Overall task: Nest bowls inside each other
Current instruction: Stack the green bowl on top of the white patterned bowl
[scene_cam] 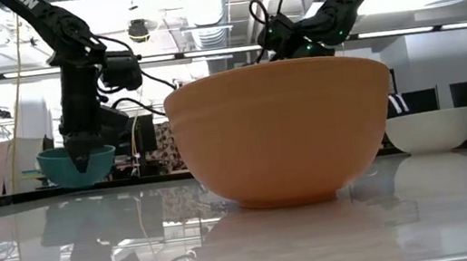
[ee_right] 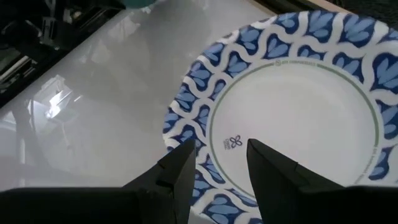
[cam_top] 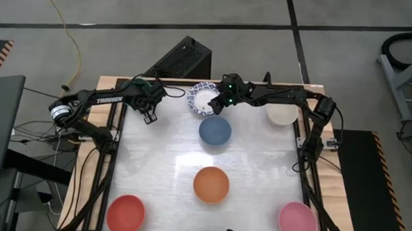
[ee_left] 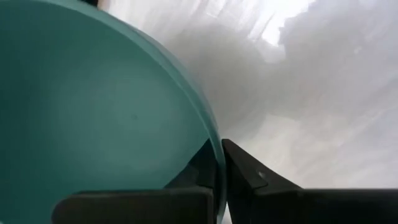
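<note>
Left gripper (ee_left: 219,163) pinching the teal bowl's (ee_left: 93,118) rim at the table's (cam_top: 259,173) far-left, jaws pressed onto the wall. Right gripper (ee_right: 221,158) over the blue-patterned white bowl (ee_right: 298,106) at far centre, jaws spread astride its rim. Blue bowl (cam_top: 215,130) just in front. Cream bowl (cam_top: 282,115) far right. Orange bowl (cam_top: 211,184) centre; red bowl (cam_top: 126,213) and pink bowl (cam_top: 297,220) at near corners.

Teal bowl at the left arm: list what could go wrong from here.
1. The left gripper pinches only the thin rim of the teal bowl; it may tip or slip when carried.
2. The right gripper sits open over the patterned bowl close by, so the arms could collide.
3. The blue bowl lies near both paths.
</note>
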Motion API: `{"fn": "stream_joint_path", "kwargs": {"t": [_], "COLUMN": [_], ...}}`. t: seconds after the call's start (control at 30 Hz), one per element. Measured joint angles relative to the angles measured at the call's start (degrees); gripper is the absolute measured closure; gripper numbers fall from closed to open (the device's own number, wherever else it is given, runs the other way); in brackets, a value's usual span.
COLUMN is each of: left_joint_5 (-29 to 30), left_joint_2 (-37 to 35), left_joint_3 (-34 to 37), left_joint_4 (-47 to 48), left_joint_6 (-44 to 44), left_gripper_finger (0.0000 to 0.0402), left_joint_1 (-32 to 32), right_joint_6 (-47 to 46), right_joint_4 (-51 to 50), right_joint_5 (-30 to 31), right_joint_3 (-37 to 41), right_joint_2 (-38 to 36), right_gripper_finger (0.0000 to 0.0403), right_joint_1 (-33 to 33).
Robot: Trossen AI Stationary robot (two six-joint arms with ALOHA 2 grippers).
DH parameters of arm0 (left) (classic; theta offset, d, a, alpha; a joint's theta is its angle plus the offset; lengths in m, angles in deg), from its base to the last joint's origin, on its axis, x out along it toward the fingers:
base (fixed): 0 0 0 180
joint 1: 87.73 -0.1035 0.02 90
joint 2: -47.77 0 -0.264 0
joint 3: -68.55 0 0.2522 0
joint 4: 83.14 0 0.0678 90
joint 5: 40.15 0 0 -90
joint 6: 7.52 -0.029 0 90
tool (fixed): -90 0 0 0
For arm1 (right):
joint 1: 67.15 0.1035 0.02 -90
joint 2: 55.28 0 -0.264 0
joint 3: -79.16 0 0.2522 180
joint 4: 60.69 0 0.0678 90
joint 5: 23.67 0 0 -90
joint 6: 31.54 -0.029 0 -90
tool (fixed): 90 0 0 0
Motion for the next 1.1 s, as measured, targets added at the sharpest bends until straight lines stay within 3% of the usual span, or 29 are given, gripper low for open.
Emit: {"fn": "stream_joint_path", "kwargs": {"t": [0.37,0.73,0.97,1.1], "left_joint_5": [13.9,34.4,38.3,38.6], "left_joint_2": [0.0,0.0,0.0,0.0], "left_joint_3": [0.0,0.0,-0.1,-0.1], "left_joint_4": [-0.2,-3.1,-12.3,-17.2], "left_joint_6": [-3.8,-12.5,-24.2,-31.7], "left_gripper_finger": [0.0401,0.0401,0.0401,0.0402], "left_joint_1": [10.9,23.8,30.0,32.1], "right_joint_6": [0.0,-0.5,3.7,10.2], "right_joint_4": [0.0,-0.5,-2.1,-4.3], "right_joint_5": [0.0,0.1,0.5,6.2], "right_joint_3": [-3.5,-7.4,-10.8,-12.2], "right_joint_2": [0.0,0.0,-0.6,-3.4], "right_gripper_finger": [0.0239,0.0239,0.0239,0.0239], "right_joint_1": [1.1,1.4,2.6,5.2]}}
